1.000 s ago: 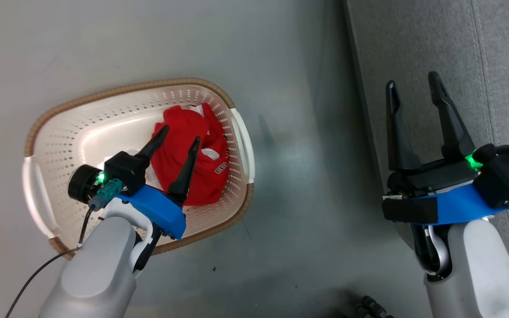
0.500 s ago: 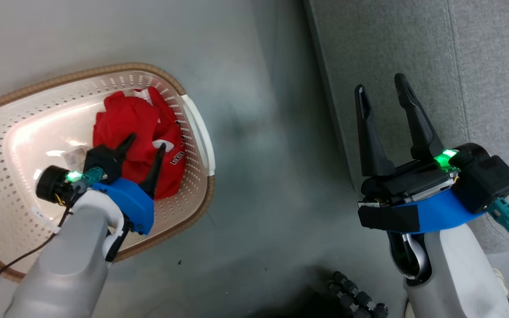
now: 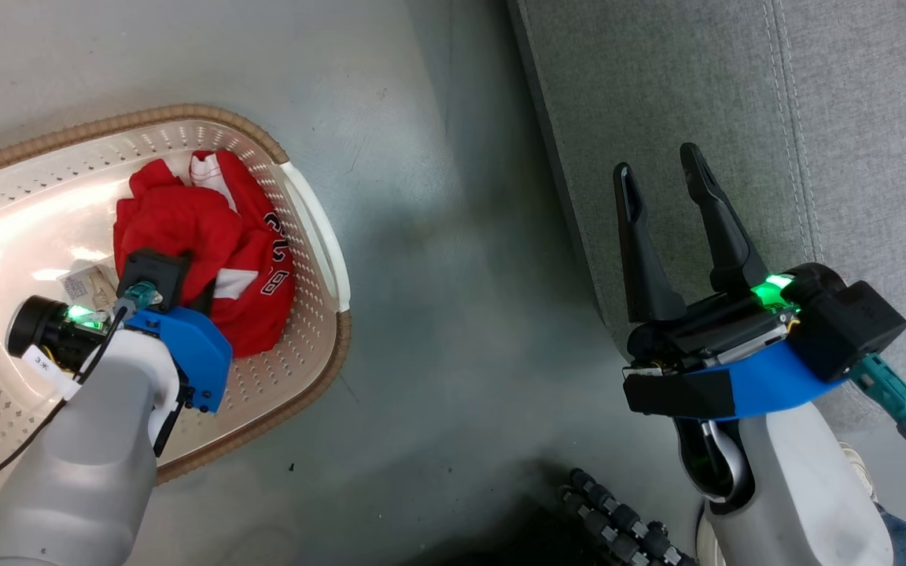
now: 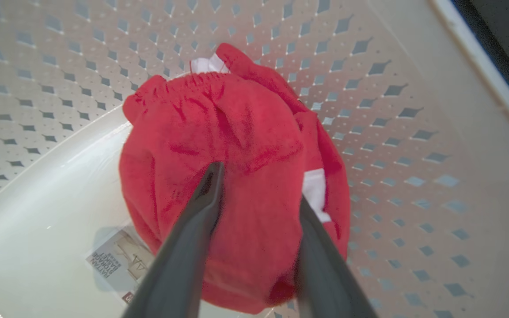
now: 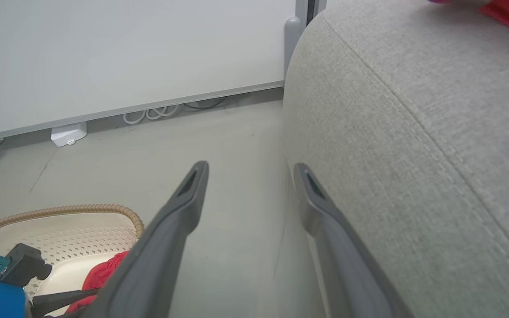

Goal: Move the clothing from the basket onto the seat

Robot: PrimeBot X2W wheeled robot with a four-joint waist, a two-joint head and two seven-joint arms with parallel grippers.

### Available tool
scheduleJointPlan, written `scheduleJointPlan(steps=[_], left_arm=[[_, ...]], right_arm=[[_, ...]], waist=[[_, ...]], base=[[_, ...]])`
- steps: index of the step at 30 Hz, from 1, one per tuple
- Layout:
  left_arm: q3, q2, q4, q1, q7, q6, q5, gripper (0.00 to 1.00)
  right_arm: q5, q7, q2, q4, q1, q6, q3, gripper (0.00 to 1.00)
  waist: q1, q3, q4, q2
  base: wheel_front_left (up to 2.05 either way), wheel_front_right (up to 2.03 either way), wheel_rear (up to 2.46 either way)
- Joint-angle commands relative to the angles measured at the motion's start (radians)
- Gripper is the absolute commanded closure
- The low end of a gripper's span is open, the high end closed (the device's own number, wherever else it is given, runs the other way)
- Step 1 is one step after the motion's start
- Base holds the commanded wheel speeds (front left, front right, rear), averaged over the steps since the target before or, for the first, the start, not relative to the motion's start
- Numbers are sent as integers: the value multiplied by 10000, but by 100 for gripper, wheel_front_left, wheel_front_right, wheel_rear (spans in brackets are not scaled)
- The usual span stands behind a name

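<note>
1. Grasping step in hand, by the look of it: left gripper (image 4: 258, 185) pushed down into the clothing (image 4: 237, 128), fingers closing on either side of a red fold, not yet clenched on it.
2. Clothing bunched inside the basket (image 3: 288, 369), toward the end nearest the seat (image 3: 657, 94), just beside a paper label (image 4: 117, 260) on the basket's bottom. Plain red on top, white-striped piece with lettering at the side.
3. Some clothing on the seat already, so likely partway through the move.
4. Right gripper (image 3: 655, 161) released and empty, by the seat's edge, well apart from the basket.
5. Next, probably: close the left fingers firmly on the fold, lift clear of the basket's rim, carry across the bare floor (image 3: 437, 236) to the seat.
6. Worth watching for: slipping of the soft cloth, or a lift of one piece alone.
</note>
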Motion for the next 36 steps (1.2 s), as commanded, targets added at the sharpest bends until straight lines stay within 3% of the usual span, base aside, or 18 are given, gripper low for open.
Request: scheduleJointPlan(steps=[1,17,24,36], left_arm=[[-40,37,47,-106,-17,-9,2,100],[-66,-469,628,-39,-279,-248,-333,100],[-23,-1027,458,757,-367,-355,-606,100],[-20,-1671,-1187,2337,-358,-676,-807,100]], right_arm=[[18,-39,15,29,-150,-7,16,0],[-76,-49,13,237,-210,-9,-62,0],[-438,-44,7,792,110,-7,-324,0],[-1209,533,3,1527,1122,-7,-767,0]], waist=[[-1,-5,0,0],[-1,-655,402,0],[-1,-2418,1096,0],[-1,-6200,2638,0]], base=[[0,0,0],[0,0,0],[0,0,0],[0,0,0]])
